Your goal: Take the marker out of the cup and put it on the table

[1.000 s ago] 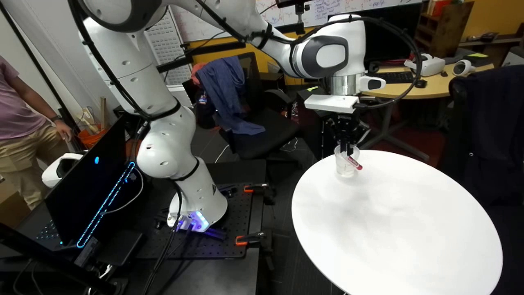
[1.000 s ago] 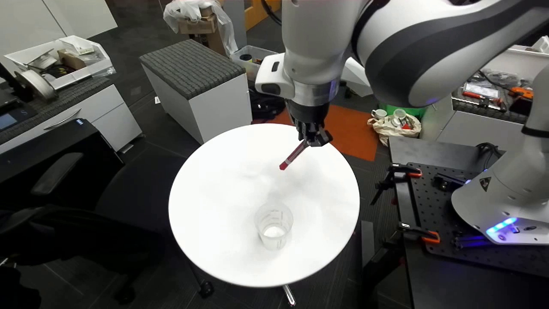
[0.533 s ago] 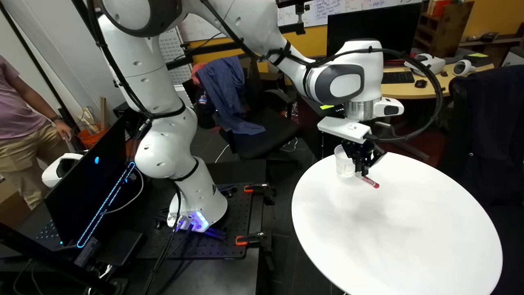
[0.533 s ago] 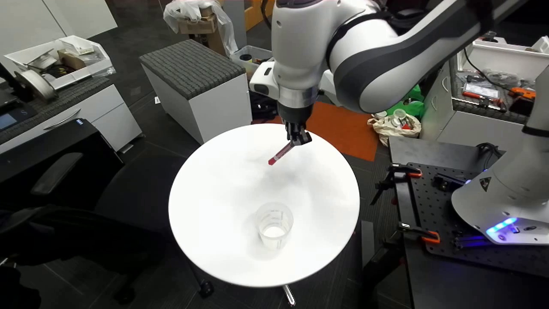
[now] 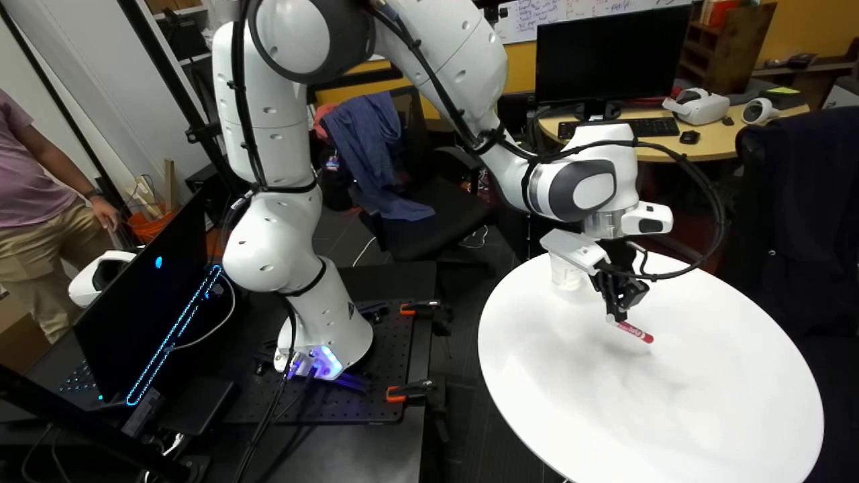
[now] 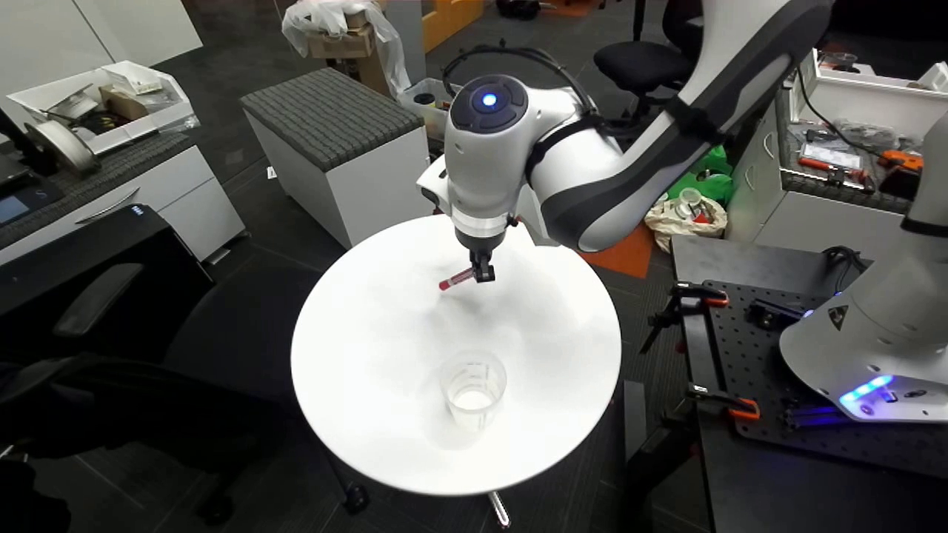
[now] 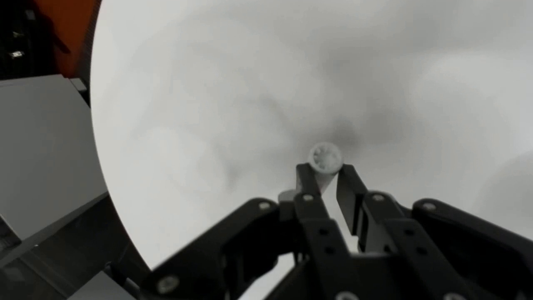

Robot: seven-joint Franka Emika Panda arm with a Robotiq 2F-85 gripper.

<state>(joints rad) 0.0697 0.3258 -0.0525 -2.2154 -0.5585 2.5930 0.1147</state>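
Observation:
The red marker [image 5: 635,331] is held by one end in my gripper [image 5: 615,317]. In both exterior views it sticks out sideways, tilted slightly, low over the white round table [image 5: 644,409]; it also shows in an exterior view [image 6: 455,279]. In the wrist view the marker's pale end [image 7: 326,157] sits between the two fingertips [image 7: 326,170], which are closed on it. Its red part is mostly hidden there. The clear cup [image 6: 474,392] stands upright on the table, apart from the gripper. It is partly hidden behind the gripper's camera mount in an exterior view [image 5: 566,276].
A white cabinet with a grey top [image 6: 337,133] stands beyond the table. A black chair [image 6: 96,296] is beside the table's edge. The robot's black bench [image 5: 376,429] with orange-tipped clamps stands apart from the table. A cable loop [image 5: 711,201] hangs from the wrist.
My gripper has moved down towards the table and away from the cup, carrying the marker. The marker now lies flatter and lower. The cup has stayed in place.

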